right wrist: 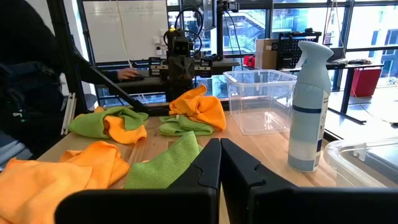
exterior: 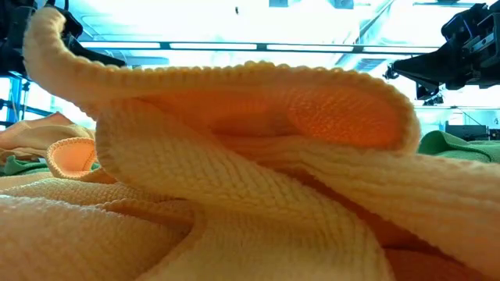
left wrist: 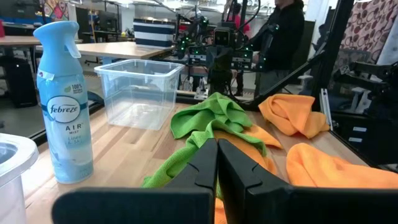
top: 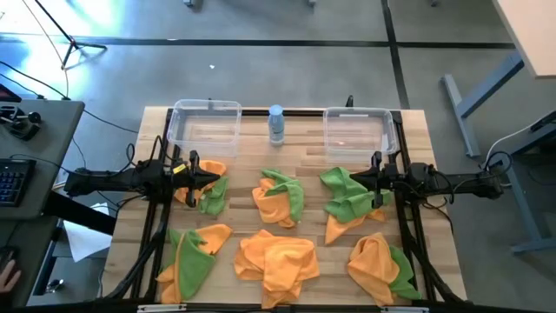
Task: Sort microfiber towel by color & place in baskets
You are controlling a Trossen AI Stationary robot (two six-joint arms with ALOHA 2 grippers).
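Orange and green microfiber towels lie crumpled in several mixed piles on the wooden table: far left (top: 204, 187), centre (top: 280, 198), far right (top: 347, 200), near left (top: 191, 256), near centre (top: 276, 261) and near right (top: 380, 268). Two see-through baskets stand at the far edge, one left (top: 206, 124) and one right (top: 356, 130). My left gripper (top: 217, 174) is shut and hovers level over the far-left pile, pointing at the table's middle; its fingers (left wrist: 217, 158) hold nothing. My right gripper (top: 352, 180) is shut likewise over the far-right pile, its fingers (right wrist: 220, 163) holding nothing.
A spray bottle with a blue cap (top: 276, 124) stands between the two baskets at the far edge. In the low view one orange towel (exterior: 234, 156) fills nearly the whole picture. A person (left wrist: 286, 31) stands beyond the table's right side.
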